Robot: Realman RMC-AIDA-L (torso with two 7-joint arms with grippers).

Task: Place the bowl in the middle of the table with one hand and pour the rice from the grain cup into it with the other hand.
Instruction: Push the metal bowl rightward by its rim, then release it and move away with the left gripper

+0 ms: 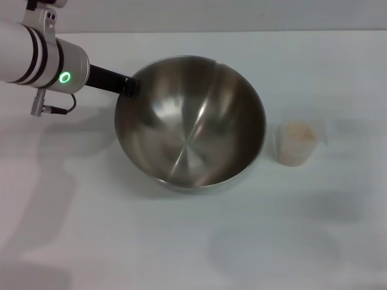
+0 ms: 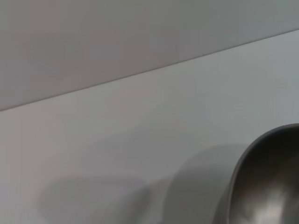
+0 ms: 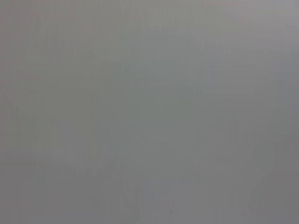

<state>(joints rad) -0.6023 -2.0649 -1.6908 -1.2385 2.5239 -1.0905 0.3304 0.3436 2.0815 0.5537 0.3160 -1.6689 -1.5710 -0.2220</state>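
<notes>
A: While the left gripper sits at the bowl's rim, at about 10 o'clock on it, what worries you?

B: The bowl looks tilted, its 10 o'clock edge raised and its base resting toward 5 o'clock on the worktop. I judge the gripper is pinching that rim, though only 1 dark finger shows, so I cannot tell for sure. If it lets go abruptly, the steel could rock or slide.

A: Toward the grain cup?

B: Possibly. The cup stands upright near the bowl's 3 o'clock side, apart from it, with the rice heaped inside. A bowl skidding that way could tip it and scatter grains.

A: And the right gripper?

B: Not in sight; its wrist camera shows only blank grey. When it comes in for the cup, it has a narrow gap beside the bowl wall, so a clipped rim is a risk.

A: Is the bowl placed well?

B: Roughly central in the head view. The left wrist view only catches its edge.
</notes>
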